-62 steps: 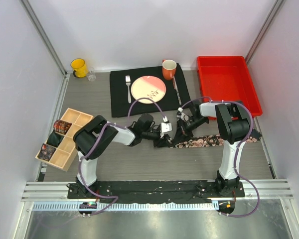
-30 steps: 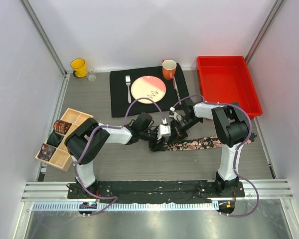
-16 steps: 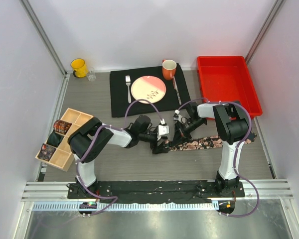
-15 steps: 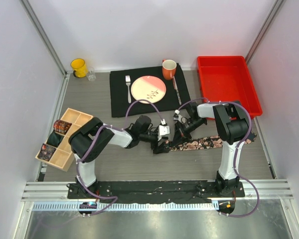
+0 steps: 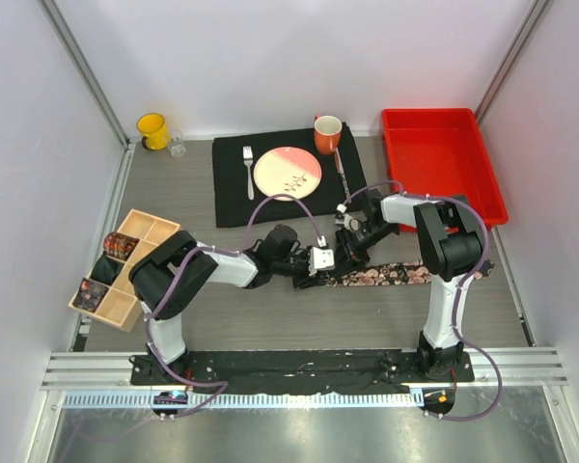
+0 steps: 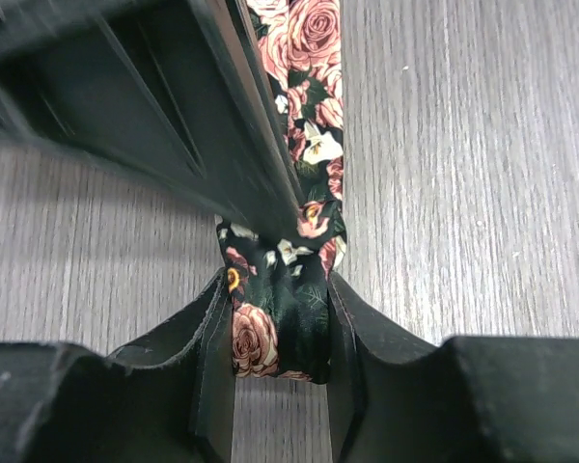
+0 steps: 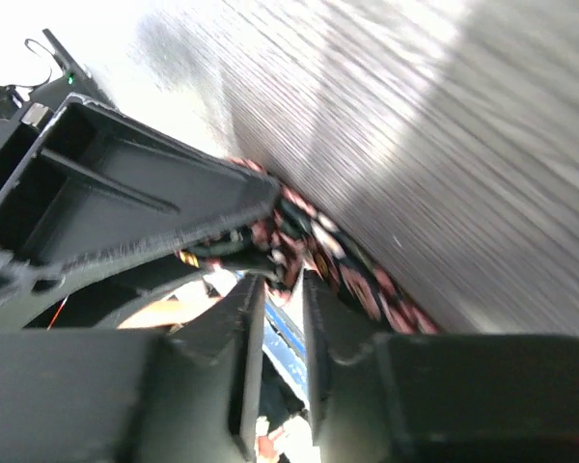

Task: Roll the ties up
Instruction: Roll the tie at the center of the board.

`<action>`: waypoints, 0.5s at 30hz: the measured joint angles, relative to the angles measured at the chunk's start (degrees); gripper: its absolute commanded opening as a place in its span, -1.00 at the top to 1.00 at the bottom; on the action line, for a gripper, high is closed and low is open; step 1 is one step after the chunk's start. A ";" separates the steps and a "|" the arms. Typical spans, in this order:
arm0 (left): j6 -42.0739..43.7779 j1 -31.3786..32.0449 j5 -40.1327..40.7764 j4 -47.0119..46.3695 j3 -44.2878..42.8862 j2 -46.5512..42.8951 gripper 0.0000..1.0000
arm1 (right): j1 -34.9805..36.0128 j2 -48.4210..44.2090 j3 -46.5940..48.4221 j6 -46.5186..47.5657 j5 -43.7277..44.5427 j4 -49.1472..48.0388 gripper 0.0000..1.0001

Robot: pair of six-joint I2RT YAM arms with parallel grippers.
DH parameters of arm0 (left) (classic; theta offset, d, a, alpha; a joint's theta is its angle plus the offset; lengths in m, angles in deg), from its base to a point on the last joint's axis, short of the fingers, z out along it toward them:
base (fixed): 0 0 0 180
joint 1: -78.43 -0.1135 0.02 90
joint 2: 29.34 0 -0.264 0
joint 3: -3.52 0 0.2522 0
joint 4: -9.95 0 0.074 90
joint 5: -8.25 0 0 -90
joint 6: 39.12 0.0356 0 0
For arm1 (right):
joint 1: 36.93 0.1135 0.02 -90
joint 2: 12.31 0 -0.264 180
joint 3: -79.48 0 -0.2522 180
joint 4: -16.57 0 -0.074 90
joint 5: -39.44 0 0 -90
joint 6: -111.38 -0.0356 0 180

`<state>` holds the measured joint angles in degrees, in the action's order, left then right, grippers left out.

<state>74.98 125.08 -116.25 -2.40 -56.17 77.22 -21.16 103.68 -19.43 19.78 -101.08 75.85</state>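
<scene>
The black cloth tie with pink roses [image 5: 391, 274] lies flat across the middle of the grey wooden table [image 5: 270, 328], and I see its left end bunched into a small fold. My left gripper [image 6: 278, 311] is clamped tight on that fold, one finger on each side. My right gripper [image 7: 278, 301] pokes in at the same end. Its fingers sit a little apart, and I cannot tell if they pinch the cloth. One of them blocks much of my left wrist view. Behind the tie lies a black cloth mat [image 5: 232, 198] with a pink plate [image 5: 288, 172], a metal fork [image 5: 248, 166] and an orange mug [image 5: 327, 133]. A red plastic tray [image 5: 444, 114] sits far right. On the left is a wooden box [image 5: 140, 231] with small rolled ties [image 5: 117, 246] inside. A yellow mug [image 5: 152, 128] stands in the far left corner.
</scene>
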 measured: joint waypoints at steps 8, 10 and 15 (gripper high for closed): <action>1.03 0.04 1.57 3.08 -0.87 -0.66 0.58 | -2.97 -3.89 1.44 -2.10 1.64 0.15 0.00; 1.03 0.11 1.77 4.31 -1.51 -0.66 0.56 | -1.77 -3.89 1.53 -3.39 1.60 -1.01 -0.04; 0.96 0.09 2.10 6.25 -2.32 -0.68 0.56 | 2.49 -3.87 1.49 -5.53 1.88 -3.19 -0.03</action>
<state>75.94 125.17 -114.15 3.86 -58.49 76.54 -18.67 99.81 -17.94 14.25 -99.20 72.66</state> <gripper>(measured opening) 0.369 0.525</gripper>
